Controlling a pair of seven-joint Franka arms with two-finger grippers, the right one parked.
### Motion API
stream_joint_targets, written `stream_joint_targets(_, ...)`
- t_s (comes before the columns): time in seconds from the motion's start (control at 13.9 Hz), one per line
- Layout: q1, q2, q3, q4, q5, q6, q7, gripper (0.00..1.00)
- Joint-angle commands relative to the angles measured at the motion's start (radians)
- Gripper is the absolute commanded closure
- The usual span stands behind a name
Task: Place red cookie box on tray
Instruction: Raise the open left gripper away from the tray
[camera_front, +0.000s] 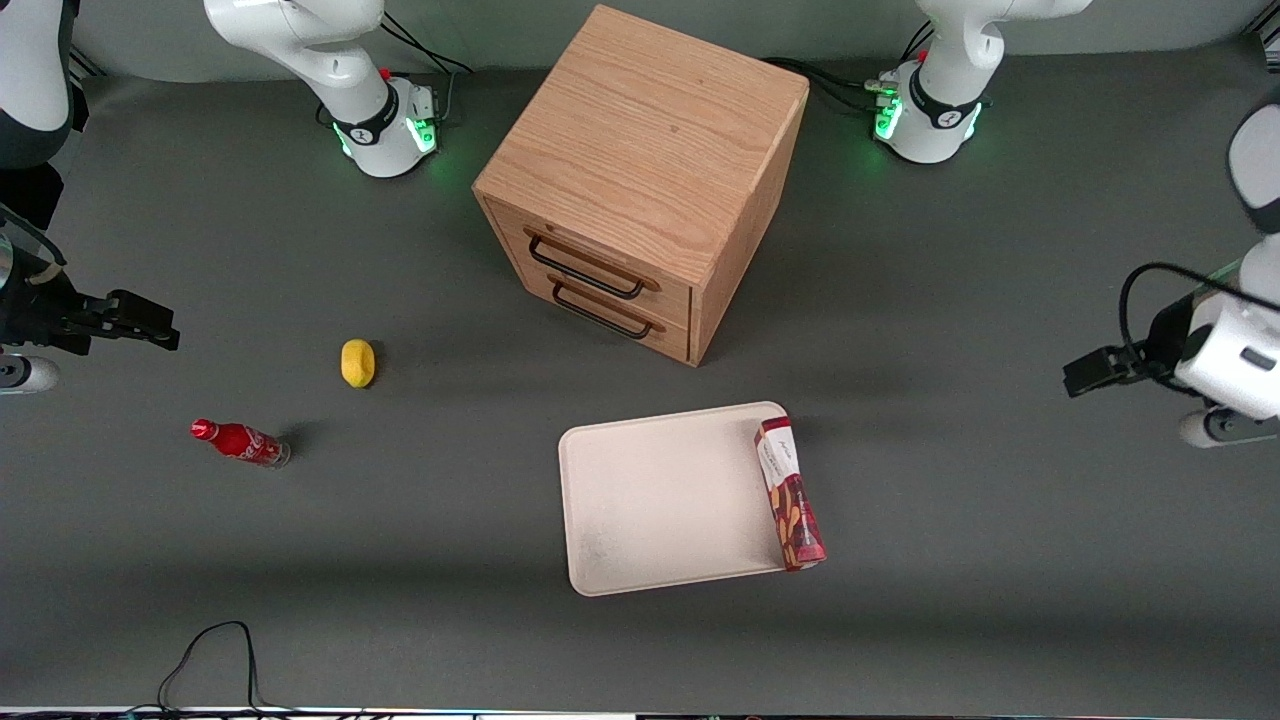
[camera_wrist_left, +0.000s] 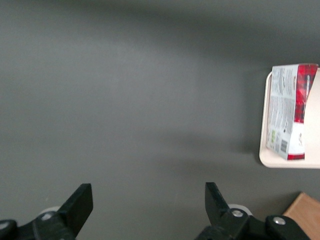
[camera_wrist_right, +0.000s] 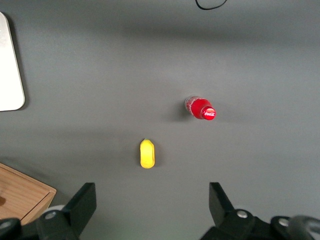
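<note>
Dark-red and narrow, the cookie box (camera_front: 790, 494) lies flat along the edge of the tray (camera_front: 660, 500) that faces the working arm's end of the table. Its white label end points toward the wooden cabinet (camera_front: 640, 180), and its end with the cookie pictures reaches the tray corner nearest the front camera. In the left wrist view the box (camera_wrist_left: 288, 112) sits on the rim of the tray (camera_wrist_left: 295, 161), with a grey and white side panel showing.

The off-white tray rests on the grey table (camera_front: 1000, 480), in front of the cabinet's 2 drawers and nearer to the front camera than the cabinet.

The gripper (camera_front: 1085, 372) hangs over bare table toward the working arm's end, well apart from the box and tray. In the left wrist view its 2 black fingers (camera_wrist_left: 80, 202) are spread wide with nothing between them, only grey table under the gripper (camera_wrist_left: 148, 202).

Toward the parked arm's end are a small yellow object (camera_front: 358, 362) and a red soda bottle (camera_front: 238, 442) standing upright, the bottle nearer to the front camera. A black cable (camera_front: 215, 655) loops on the table near the front camera.
</note>
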Motion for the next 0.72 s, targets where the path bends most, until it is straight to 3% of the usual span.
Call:
stream_joint_targets(0.0, 0.006, -0.055, -0.008, -0.037, 0.013, -0.023, 0.015, 0.00)
stream_joint_targets(0.43, 0.002, -0.066, 0.004, 0.052, 0.028, -0.072, 0.053, 0.00)
stream_joint_targets(0.65, -0.080, -0.060, 0.107, 0.112, 0.027, -0.101, 0.073, 0.00)
